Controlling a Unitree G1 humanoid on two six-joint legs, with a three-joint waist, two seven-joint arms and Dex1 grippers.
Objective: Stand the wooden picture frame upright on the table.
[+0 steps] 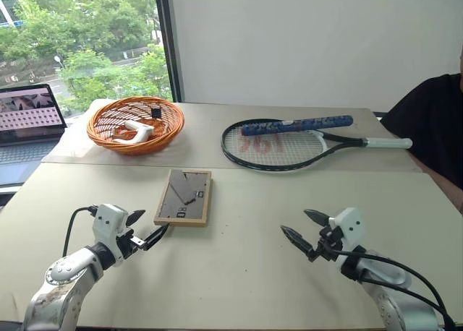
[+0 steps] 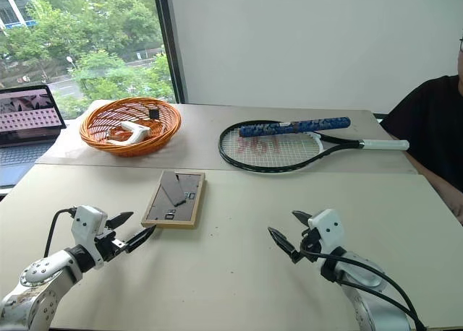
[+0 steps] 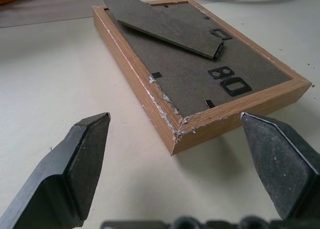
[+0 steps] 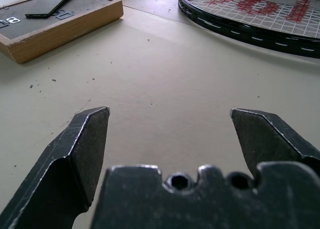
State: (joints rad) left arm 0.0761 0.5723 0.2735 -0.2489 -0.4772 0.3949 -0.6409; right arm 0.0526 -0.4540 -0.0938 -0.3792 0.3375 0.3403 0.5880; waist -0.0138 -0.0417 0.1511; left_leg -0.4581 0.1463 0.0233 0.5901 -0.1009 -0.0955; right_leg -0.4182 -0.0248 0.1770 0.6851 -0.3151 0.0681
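Here the wooden picture frame (image 1: 184, 196) lies flat, face down, on the tabletop (image 1: 239, 273), just on the near side of the seam that crosses the surface. Its dark grey back faces up, with the fold-out easel stand lifted slightly off the board and a few small black labels and clips near the near edge. The light-wood border is chipped and whitish at the near corner closest to the left tool (image 1: 147, 228).

That left tool sits just beside the frame's near left corner, its two black fingers spread wide and pointing at the corner without touching it; it holds nothing. The right tool (image 1: 304, 230) hovers well apart from the frame, off to its right over bare tabletop, fingers likewise spread wide and empty.

Beyond the seam, an orange woven basket (image 1: 135, 123) with a white object inside stands to the left. A tennis racket (image 1: 289, 144) with a white grip lies to the right, a blue patterned roll across its head. A laptop (image 1: 27, 125) sits at the far left edge. A person in a dark top (image 1: 432, 129) is seated at the right.
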